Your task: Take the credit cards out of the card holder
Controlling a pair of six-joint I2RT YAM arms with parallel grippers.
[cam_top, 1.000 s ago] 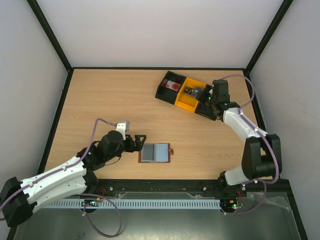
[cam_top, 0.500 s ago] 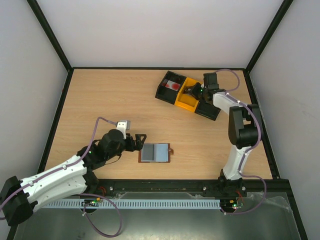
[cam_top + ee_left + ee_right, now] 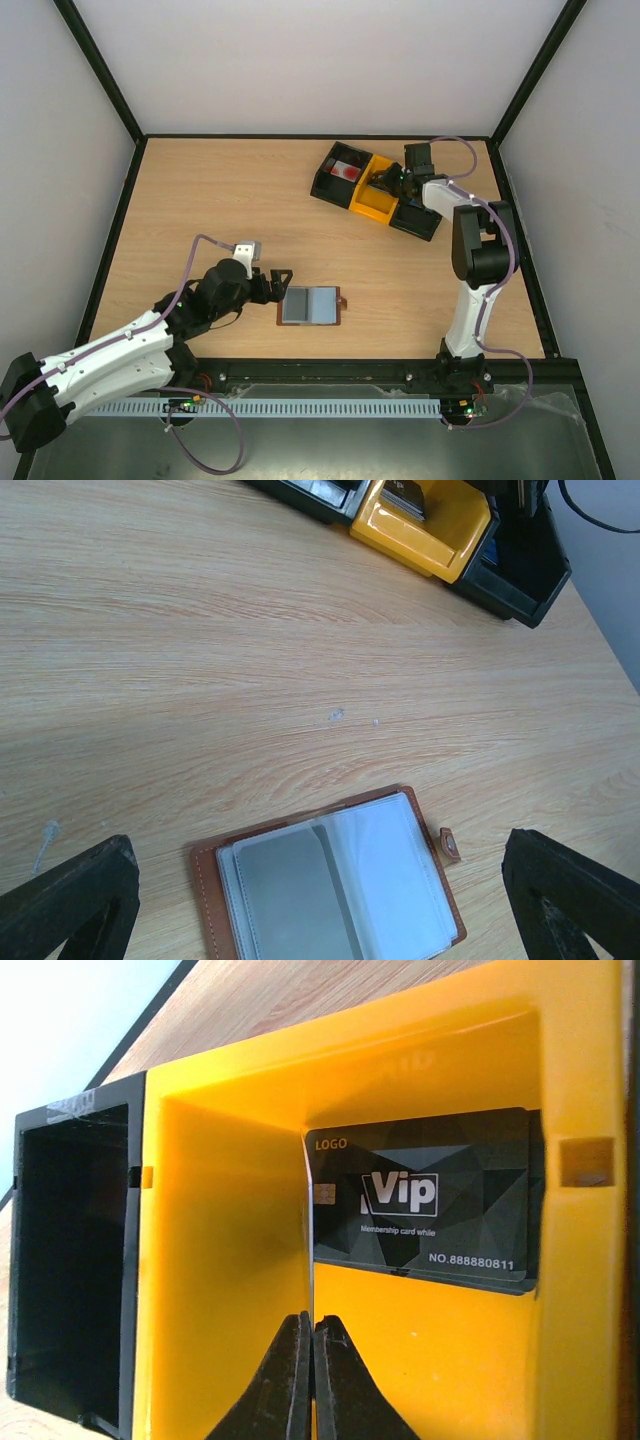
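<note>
The right hand [image 3: 388, 180] has swung in over the yellow bin [image 3: 372, 206]; the card holder [image 3: 311, 306] lies open near 6 o'clock on the table [image 3: 200, 200].
That hand is closed on a thin card, so a drop-off looks near. The left hand [image 3: 277, 286] stays spread wide at the holder's 9 o'clock. Only the right wrist view shows the dark card [image 3: 420, 1200] in the bin; the left wrist and top views both show a grey credit card [image 3: 285, 892] still sleeved.
</note>
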